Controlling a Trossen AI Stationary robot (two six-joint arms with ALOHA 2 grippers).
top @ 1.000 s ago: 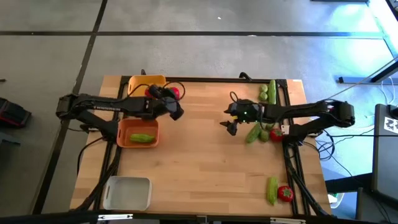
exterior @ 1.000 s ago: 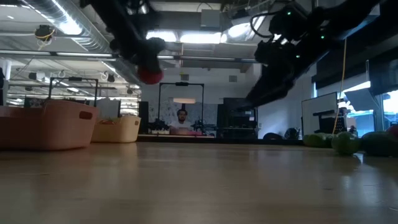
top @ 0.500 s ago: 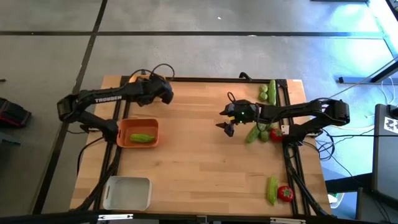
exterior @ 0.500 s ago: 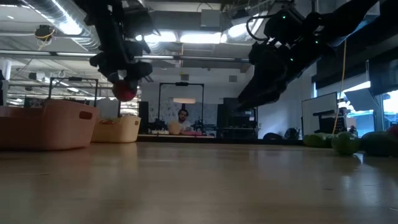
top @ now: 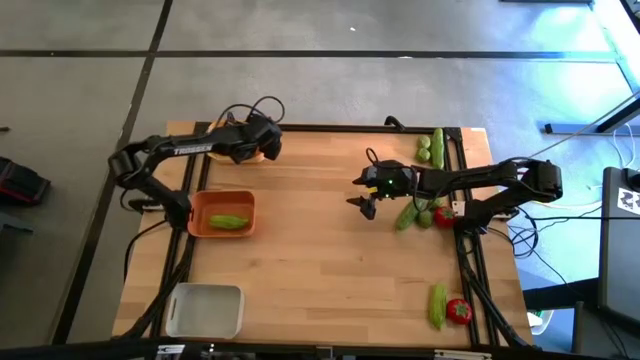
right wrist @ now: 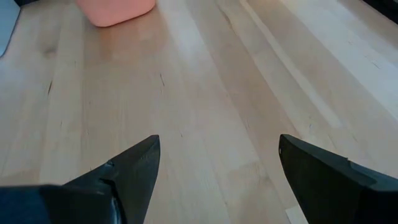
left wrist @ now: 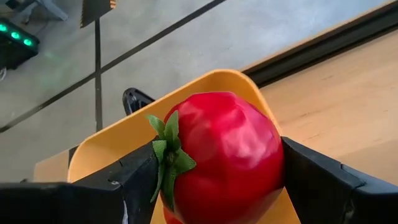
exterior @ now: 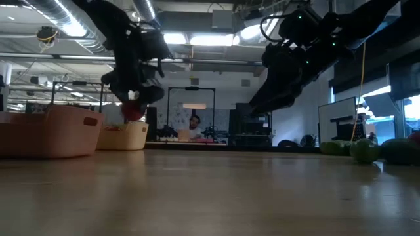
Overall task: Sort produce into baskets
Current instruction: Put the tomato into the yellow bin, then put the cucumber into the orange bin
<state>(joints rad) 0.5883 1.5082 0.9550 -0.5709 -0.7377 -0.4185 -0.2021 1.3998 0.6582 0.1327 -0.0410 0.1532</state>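
At the table's near-left corner sits the shallow white-grey plastic basket (top: pixel 204 309), close to both edges. Farther back, the orange plastic basket (top: pixel 222 213) holds one elongated green cucumber piece (top: pixel 229 221). At the far-left edge, the left gripper (top: pixel 262 143) hangs over the yellow plastic basket (left wrist: pixel 205 93), its fingers (left wrist: pixel 317 180) clamped on a small round red tomato piece (left wrist: pixel 221 155) with a green leafy top. The middle of the wooden table (top: pixel 320 270) lies bare and wide. The right gripper (top: pixel 368 203) hovers right of centre, fingers spread and holding nothing. Behind it, loose green and red produce (top: pixel 418 212) crowds the right edge; a cucumber and tomato pair (top: pixel 447 308) lies near the front-right corner.
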